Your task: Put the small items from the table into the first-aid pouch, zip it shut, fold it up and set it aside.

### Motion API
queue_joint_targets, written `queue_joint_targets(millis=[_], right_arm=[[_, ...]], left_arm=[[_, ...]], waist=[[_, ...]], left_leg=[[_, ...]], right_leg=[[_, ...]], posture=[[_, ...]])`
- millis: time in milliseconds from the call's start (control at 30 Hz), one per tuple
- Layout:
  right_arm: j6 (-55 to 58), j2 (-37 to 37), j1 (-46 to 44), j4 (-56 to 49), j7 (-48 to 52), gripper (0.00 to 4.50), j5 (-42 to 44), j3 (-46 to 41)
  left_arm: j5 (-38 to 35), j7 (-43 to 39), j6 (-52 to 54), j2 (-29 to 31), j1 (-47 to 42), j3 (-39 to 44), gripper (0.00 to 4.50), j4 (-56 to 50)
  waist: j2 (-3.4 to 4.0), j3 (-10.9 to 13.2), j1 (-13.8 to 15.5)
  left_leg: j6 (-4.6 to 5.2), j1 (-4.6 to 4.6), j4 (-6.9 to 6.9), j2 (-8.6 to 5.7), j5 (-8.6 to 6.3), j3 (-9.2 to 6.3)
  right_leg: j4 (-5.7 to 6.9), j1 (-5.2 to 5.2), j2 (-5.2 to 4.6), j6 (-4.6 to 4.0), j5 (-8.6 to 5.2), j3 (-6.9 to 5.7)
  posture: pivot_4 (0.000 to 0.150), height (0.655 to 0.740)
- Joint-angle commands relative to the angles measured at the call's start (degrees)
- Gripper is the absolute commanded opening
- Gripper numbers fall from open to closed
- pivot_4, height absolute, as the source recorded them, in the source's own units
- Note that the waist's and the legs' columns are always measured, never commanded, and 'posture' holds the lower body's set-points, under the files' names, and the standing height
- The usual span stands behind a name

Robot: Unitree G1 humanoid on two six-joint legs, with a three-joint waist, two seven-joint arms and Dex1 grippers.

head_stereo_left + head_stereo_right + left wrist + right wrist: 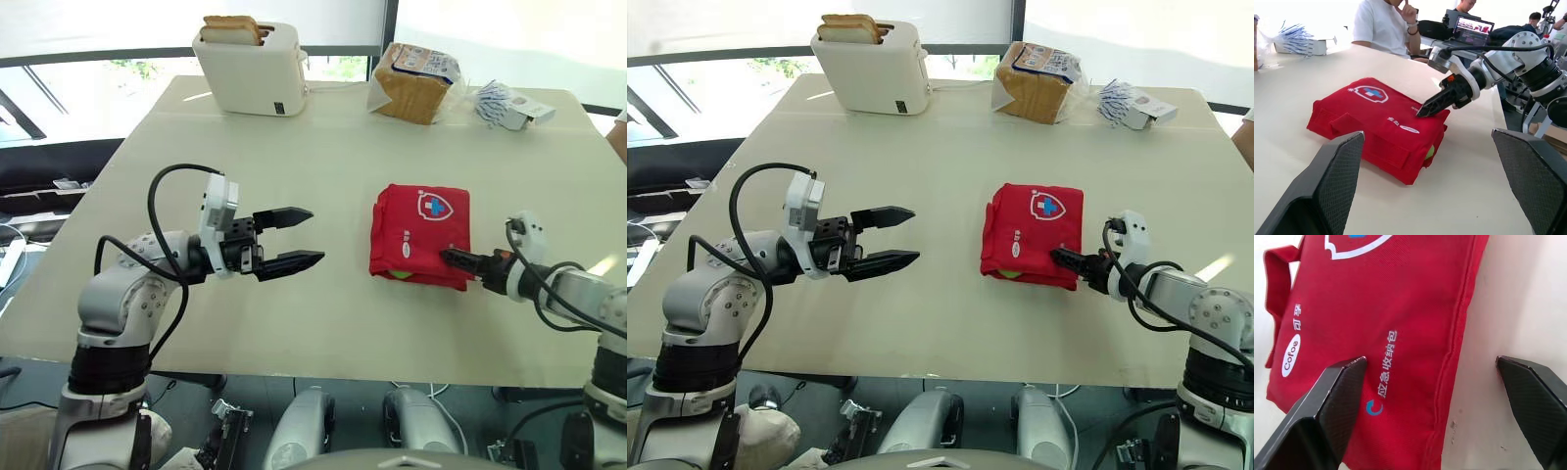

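Note:
The red first-aid pouch lies folded on the cream table, right of centre, with its white shield and blue cross facing up. Something green peeks out at its near corner. My right gripper is at the pouch's near right corner. It is open, with one finger over the red fabric and the other over bare table beside the pouch's edge. My left gripper hovers open and empty a short gap left of the pouch, pointing at it.
At the table's far edge stand a white toaster holding bread slices, a bagged loaf and a small box with blue-and-white packets. Beyond the table's right side, people sit near a laptop.

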Motion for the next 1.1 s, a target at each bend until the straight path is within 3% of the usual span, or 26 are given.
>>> queue_joint_targets(millis=[33,67,333,500,667,767,900,1100], right_arm=[[-0.3,0.8,-0.5,2.1,2.0,3.99,-0.2,1.0],[-0.5,1.1,-0.8,2.3,2.4,3.7,0.1,0.8],[-0.6,1.5,-0.6,1.9,3.9,0.08,1.2,-2.4],[-3.9,5.6,4.5,-5.4,-1.2,0.08,6.3,-12.4],[-16.4,11.7,8.6,-13.2,-12.1,0.08,10.2,-24.0],[-23.4,13.7,8.5,-14.2,-17.6,0.08,9.1,-26.1],[-35.0,14.3,3.1,-8.0,-22.2,0.08,3.0,-25.9],[-52.3,14.5,-9.0,9.5,-24.1,0.08,-4.2,-25.9]], left_arm=[[-1.0,1.3,-1.3,-0.5,0.9,0.8,4.5,-3.0],[-0.9,1.5,-1.6,-0.7,1.3,0.7,4.5,-3.2],[-1.3,3.1,-1.9,-2.6,1.3,-0.8,4.5,-4.2],[-1.4,4.5,-1.8,-4.1,0.7,-2.0,4.5,-3.4],[-0.7,7.9,-1.7,-7.9,-2.1,-4.5,4.5,-3.2],[-1.5,10.2,-1.0,-10.5,-3.6,-5.5,4.5,-3.9],[-0.1,12.1,-1.6,-13.3,-6.7,-7.4,4.5,-1.9],[1.3,12.7,-2.5,-14.7,-10.1,-8.2,4.5,1.4]], waist=[[0.0,0.0,-0.1],[0.0,0.0,-0.2],[0.0,0.0,-0.1],[0.02,0.0,0.5],[0.05,0.0,1.3],[0.07,0.0,1.2],[0.11,0.1,0.0],[0.36,0.1,-0.4]], left_leg=[[0.0,0.01,0.0,0.01,0.0,0.0],[0.0,0.03,-0.01,0.02,0.0,0.0],[0.0,0.04,-0.01,0.03,0.0,0.0],[0.0,-0.02,-0.01,0.03,0.0,-0.02],[0.03,-0.09,0.02,-0.06,-0.02,-0.04],[0.05,-0.08,0.03,-0.06,-0.03,0.0],[0.03,-0.01,0.01,-0.03,-0.02,0.03],[-0.05,0.13,-0.04,0.02,0.03,0.28]], right_leg=[[0.01,0.0,0.01,0.0,0.0,0.01],[0.02,0.0,0.02,0.0,0.0,0.02],[0.02,0.0,0.03,0.0,0.0,0.02],[0.01,0.0,0.0,0.0,0.0,-0.02],[-0.03,0.0,-0.08,0.02,0.01,-0.06],[-0.02,-0.01,-0.04,0.03,0.01,-0.01],[0.05,-0.01,0.06,0.02,0.01,0.05],[0.12,-0.07,0.4,0.0,0.0,0.15]], posture=[[0.15,0.74],[0.15,0.74],[0.15,0.74],[0.15,0.74],[0.15,0.74],[0.15,0.74],[0.15,0.74],[0.15,0.74]])
